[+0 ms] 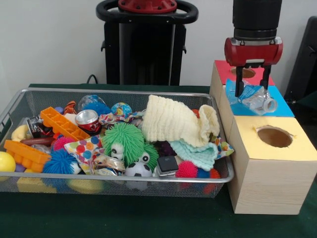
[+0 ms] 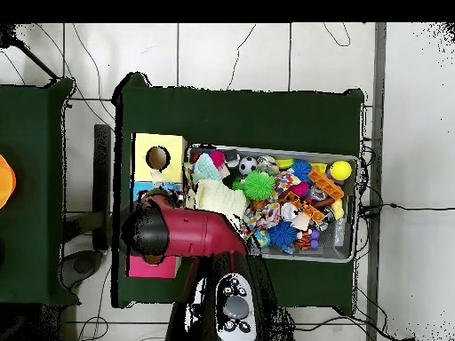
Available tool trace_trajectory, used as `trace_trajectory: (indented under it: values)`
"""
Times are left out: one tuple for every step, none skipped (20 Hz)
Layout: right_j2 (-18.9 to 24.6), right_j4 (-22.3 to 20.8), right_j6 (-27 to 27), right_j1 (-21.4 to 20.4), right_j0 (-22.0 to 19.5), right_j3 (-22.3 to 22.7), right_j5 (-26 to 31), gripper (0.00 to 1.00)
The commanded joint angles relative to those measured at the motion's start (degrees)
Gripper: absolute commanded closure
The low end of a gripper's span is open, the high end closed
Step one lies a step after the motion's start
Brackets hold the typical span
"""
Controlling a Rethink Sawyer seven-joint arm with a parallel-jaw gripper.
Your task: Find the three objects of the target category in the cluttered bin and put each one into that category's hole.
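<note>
From across the table, the gripper (image 1: 252, 85) hangs over the blue-topped box (image 1: 282, 106), its two dark fingers (image 1: 239, 83) pointing down on either side of a crushed clear plastic bottle (image 1: 255, 98). The bottle lies on the blue top with its white neck ring toward the right, directly below the claw. The fingers seem to straddle its left part, but I cannot tell whether they pinch it or stand loose. To the left, the wire mesh bin (image 1: 29, 96) is piled with toys, a cream cloth (image 1: 173, 121) and a crushed can (image 1: 88, 120); no further bottle can be made out in the heap.

From above, the red arm (image 2: 191, 233) covers the blue and red boxes almost wholly, hiding claw and bottle. Only the yellow box (image 2: 173, 146) with its hole shows clearly beside the bin (image 2: 354, 209).
</note>
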Motion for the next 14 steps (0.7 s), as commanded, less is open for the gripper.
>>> trace_trajectory:
  values:
    - [1.8, 1.5, 13.5, 2.7, -0.6, 7.3, -2.9, 1.00]
    - [1.8, 1.6, 13.7, 2.7, -0.4, 7.4, -3.1, 1.00]
    - [1.7, 1.8, 14.0, 2.9, -0.1, 7.5, -3.3, 1.00]
    - [1.7, 2.0, 14.4, 3.0, 0.3, 7.6, -3.6, 1.00]
    - [1.5, 2.3, 14.9, 3.1, 0.9, 7.7, -3.8, 1.00]
    - [1.2, 2.7, 15.4, 3.0, 1.5, 7.7, -3.8, 1.00]
    - [0.9, 3.0, 15.9, 3.0, 2.2, 7.7, -3.8, 1.00]
    - [0.7, 3.4, 16.3, 3.0, 2.8, 7.8, -3.9, 1.00]
    - [0.4, 3.7, 16.7, 3.0, 3.4, 7.8, -4.0, 1.00]
    - [0.2, 4.0, 16.8, 3.0, 3.8, 7.7, -3.9, 1.00]
    - [0.0, 4.3, 16.8, 3.0, 4.1, 7.8, -3.9, 1.00]
    - [-0.2, 4.6, 16.6, 3.1, 4.4, 7.7, -3.8, 1.00]
    - [-0.3, 4.9, 16.6, 3.1, 4.6, 7.7, -3.9, 1.00]
    - [-0.6, 5.2, 16.5, 3.2, 5.0, 7.5, -3.7, 1.00]
